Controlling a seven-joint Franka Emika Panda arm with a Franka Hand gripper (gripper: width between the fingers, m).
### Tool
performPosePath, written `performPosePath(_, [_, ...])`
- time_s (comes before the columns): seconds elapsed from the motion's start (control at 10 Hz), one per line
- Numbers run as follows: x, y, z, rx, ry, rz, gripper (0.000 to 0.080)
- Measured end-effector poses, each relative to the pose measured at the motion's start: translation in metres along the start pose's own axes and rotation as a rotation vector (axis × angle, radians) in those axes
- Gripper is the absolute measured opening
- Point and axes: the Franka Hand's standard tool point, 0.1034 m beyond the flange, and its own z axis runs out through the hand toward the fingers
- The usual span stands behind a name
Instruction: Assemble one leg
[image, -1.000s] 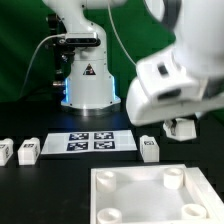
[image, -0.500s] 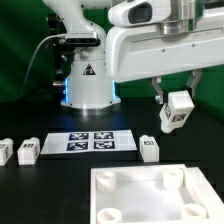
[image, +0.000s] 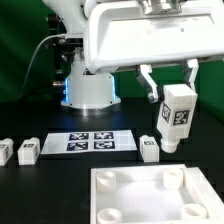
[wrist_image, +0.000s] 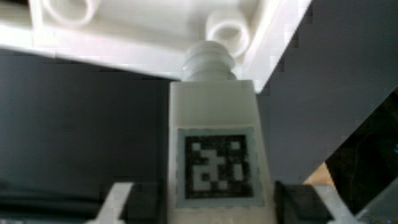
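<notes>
The claw (image: 172, 93) is clamped on the leg (image: 174, 118), held aloft above the tray-like piece (image: 140, 198); it hangs slightly tilted, so its tip could catch the rim of a corner socket (image: 172, 176), jam, or twist within the pinch.

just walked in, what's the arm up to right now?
The Panda's end effector is shut on one leg and holds it roughly upright in the air, tag facing the exterior camera. The leg hangs above the far edge of the square tray-like piece, and the wrist view shows its tip close to a corner socket. It is not yet seated. Three spare legs sit on the table around the marker board.
</notes>
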Motion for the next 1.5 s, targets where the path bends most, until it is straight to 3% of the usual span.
performPosePath(0.1, [0.002, 0.006, 0.0, -0.032, 0.127, -0.018, 0.029])
performPosePath(0.2, [-0.009, 0.01, 0.004, -0.051, 0.192, -0.017, 0.029])
performPosePath(0.3, [-0.021, 0.007, 0.013, -0.029, 0.101, -0.014, 0.029])
performPosePath(0.4, [-0.012, 0.008, 0.007, -0.035, 0.125, -0.016, 0.029])
performPosePath(0.6, [-0.018, 0.007, 0.013, -0.03, 0.109, -0.017, 0.029])
performPosePath(1.0, [-0.031, -0.018, 0.04, 0.029, 0.024, -0.025, 0.029])
performPosePath(1.3, [-0.036, -0.027, 0.056, 0.042, 0.021, -0.02, 0.029])
performPosePath(1.5, [-0.037, -0.025, 0.065, 0.044, 0.017, -0.014, 0.029])
